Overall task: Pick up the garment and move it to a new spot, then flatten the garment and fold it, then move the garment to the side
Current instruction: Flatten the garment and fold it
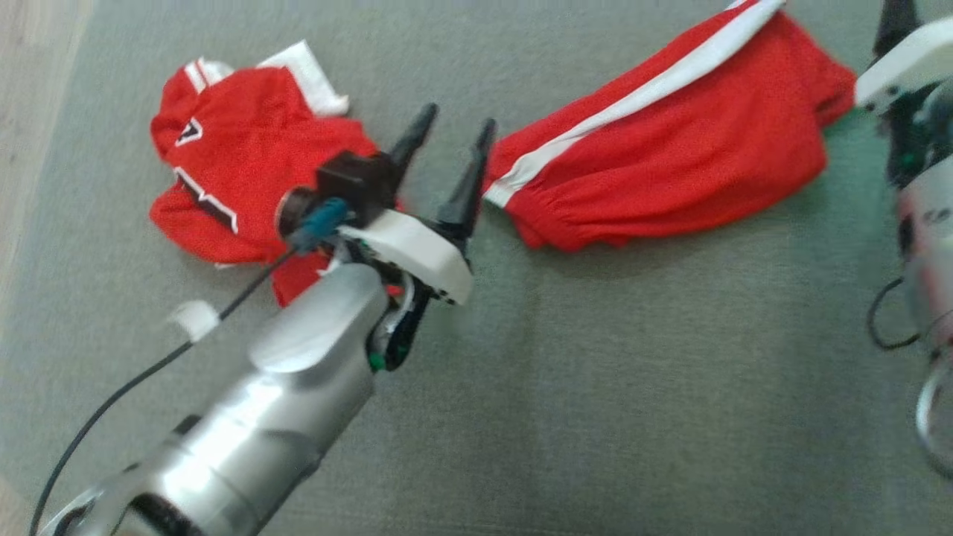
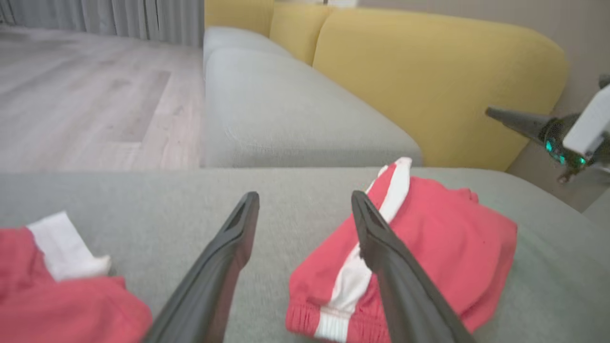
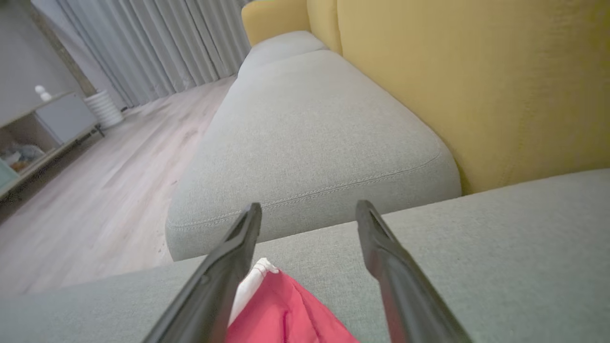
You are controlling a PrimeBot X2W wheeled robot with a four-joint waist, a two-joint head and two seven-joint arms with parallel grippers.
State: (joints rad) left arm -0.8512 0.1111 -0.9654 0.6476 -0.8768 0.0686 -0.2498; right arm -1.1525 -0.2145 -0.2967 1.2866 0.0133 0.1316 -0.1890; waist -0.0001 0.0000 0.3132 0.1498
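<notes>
The garment, red shorts (image 1: 670, 141) with a white side stripe, lies folded on the grey sofa seat (image 1: 595, 387). My left gripper (image 1: 458, 120) hovers open just left of the waistband end, nothing between its fingers. In the left wrist view the left gripper (image 2: 305, 200) stands open, with the shorts (image 2: 438, 243) behind its right finger. My right gripper (image 3: 310, 209) is open too, above the red cloth (image 3: 286, 309) of the shorts' other end. Its white housing (image 1: 904, 63) sits at the far right edge.
A red jersey (image 1: 238, 149) with white trim lies crumpled on the seat left of my left gripper, partly under that arm. Yellow back cushions (image 2: 429, 76) stand behind the seat. A second grey seat cushion (image 3: 310, 124) and wooden floor (image 2: 86, 95) lie beyond.
</notes>
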